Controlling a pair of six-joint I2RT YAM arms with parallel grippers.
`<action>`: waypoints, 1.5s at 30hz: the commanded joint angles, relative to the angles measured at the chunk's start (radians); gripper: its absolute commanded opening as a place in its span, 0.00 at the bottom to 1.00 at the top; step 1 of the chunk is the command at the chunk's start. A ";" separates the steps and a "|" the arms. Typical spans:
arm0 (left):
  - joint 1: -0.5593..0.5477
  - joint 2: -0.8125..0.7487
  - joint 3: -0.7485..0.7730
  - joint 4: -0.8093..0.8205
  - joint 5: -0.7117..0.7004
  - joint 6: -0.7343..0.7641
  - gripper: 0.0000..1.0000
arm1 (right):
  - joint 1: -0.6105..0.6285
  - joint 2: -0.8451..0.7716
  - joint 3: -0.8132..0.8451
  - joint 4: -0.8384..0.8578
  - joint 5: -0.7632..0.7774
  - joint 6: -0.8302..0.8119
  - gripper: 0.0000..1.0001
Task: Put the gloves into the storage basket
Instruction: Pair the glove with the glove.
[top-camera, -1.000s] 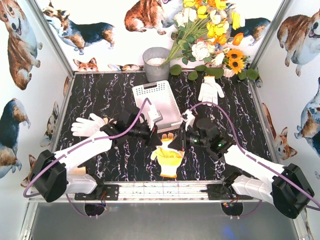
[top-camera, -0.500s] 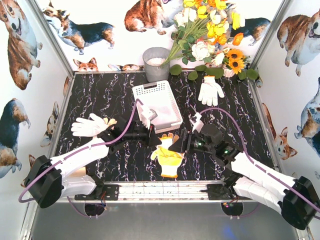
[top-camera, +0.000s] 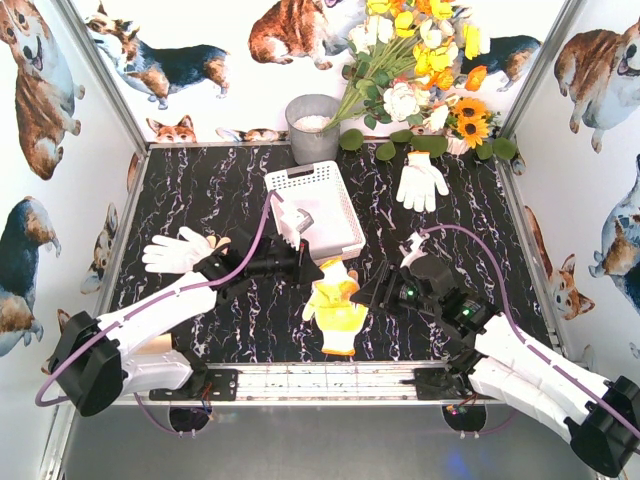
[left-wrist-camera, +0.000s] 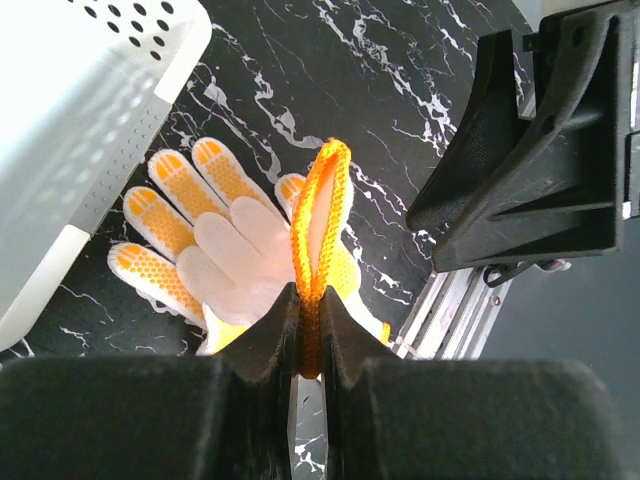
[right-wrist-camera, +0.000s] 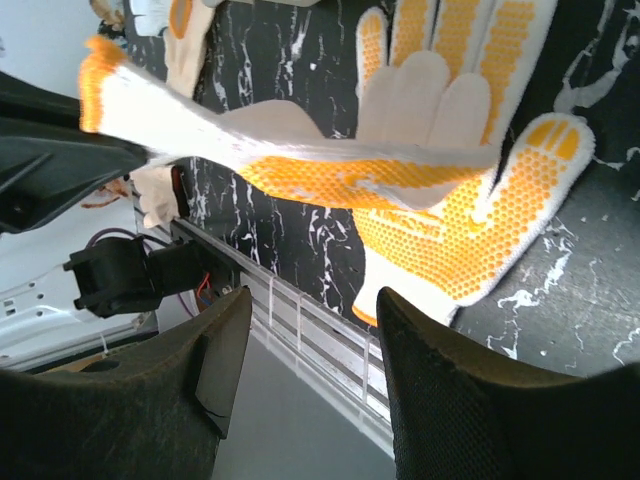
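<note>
My left gripper (left-wrist-camera: 310, 335) (top-camera: 307, 272) is shut on the orange cuff of a yellow-palmed glove (left-wrist-camera: 318, 225) and holds that cuff up off the table. The lifted glove (right-wrist-camera: 250, 130) stretches across above a second yellow-dotted glove (right-wrist-camera: 450, 225) (top-camera: 338, 318), which lies flat, palm up. My right gripper (right-wrist-camera: 312, 330) (top-camera: 375, 293) hangs open just right of the pair, with nothing between its fingers. The white storage basket (top-camera: 318, 178) (left-wrist-camera: 70, 120) stands just behind the left gripper. One white glove (top-camera: 178, 250) lies at the left, another white glove (top-camera: 421, 180) at the back right.
A round grey bucket (top-camera: 312, 127) stands at the back wall beside a bunch of artificial flowers (top-camera: 420, 80). Corgi-print walls close in the left, right and back sides. A metal rail (top-camera: 330, 382) runs along the near edge between the arm bases.
My right gripper has opened and drawn back to the right, away from the yellow gloves. My left gripper has stayed shut on the orange cuff and shifted slightly.
</note>
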 joint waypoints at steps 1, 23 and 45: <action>-0.001 -0.034 0.020 -0.009 -0.024 0.035 0.00 | 0.002 -0.010 0.036 -0.011 0.028 0.036 0.55; -0.001 -0.017 0.057 -0.034 -0.053 0.010 0.00 | 0.148 -0.018 0.018 0.056 0.103 -0.245 0.67; -0.001 0.050 0.145 -0.092 0.299 0.168 0.00 | 0.064 0.188 0.230 0.130 -0.036 -0.856 0.90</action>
